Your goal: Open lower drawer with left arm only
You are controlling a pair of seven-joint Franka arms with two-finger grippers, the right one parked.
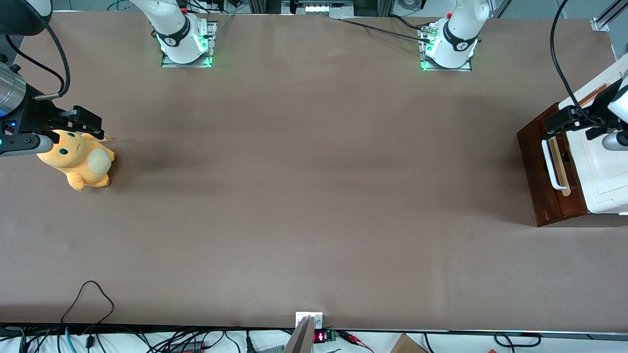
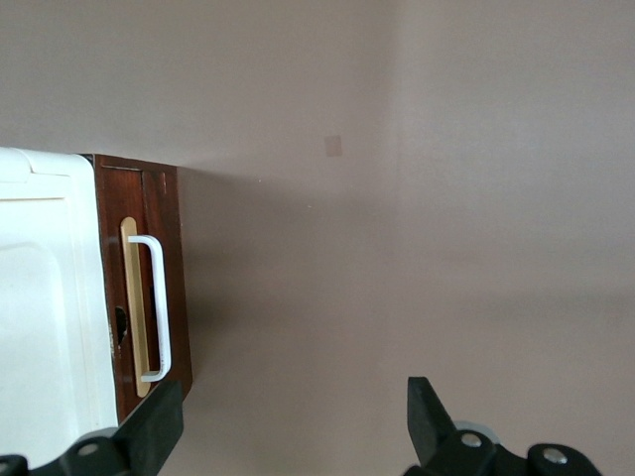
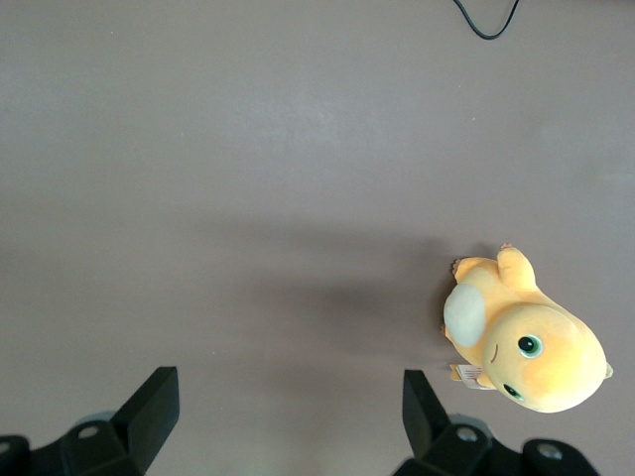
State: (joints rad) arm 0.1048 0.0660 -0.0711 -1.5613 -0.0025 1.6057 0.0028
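From the front, the desk (image 1: 294,196) is a wide brown surface; at the working arm's end of it stands a white cabinet (image 1: 608,181), cut by the picture's edge, with the lower drawer (image 1: 539,181) showing under it as a dark reddish-brown wooden front that faces the middle of the desk; a white loop handle (image 1: 551,164) runs along a pale wood strip (image 1: 560,166) on that front; the drawer front sits close against the cabinet, with no pale inside showing. The left arm (image 1: 619,105) reaches in over the cabinet's top, and its gripper (image 1: 552,128) hangs above the drawer front, over the end of the handle farther from the front camera; the black fingers look spread apart and have hold of nothing. Toward the parked arm's end of the desk lies an orange plush toy (image 1: 78,159), near that edge.

From the left wrist, the lower drawer (image 2: 149,288) lies beside the cabinet (image 2: 45,297), its handle (image 2: 159,307) clear of the wood; the gripper (image 2: 296,421) shows two fingertips (image 2: 159,424) set wide apart, bare desk between them, nothing gripped.

From the right wrist, the plush toy (image 3: 526,347) lies on the desk (image 3: 248,198); a loop of black cable (image 3: 486,22) shows at the desk's edge.
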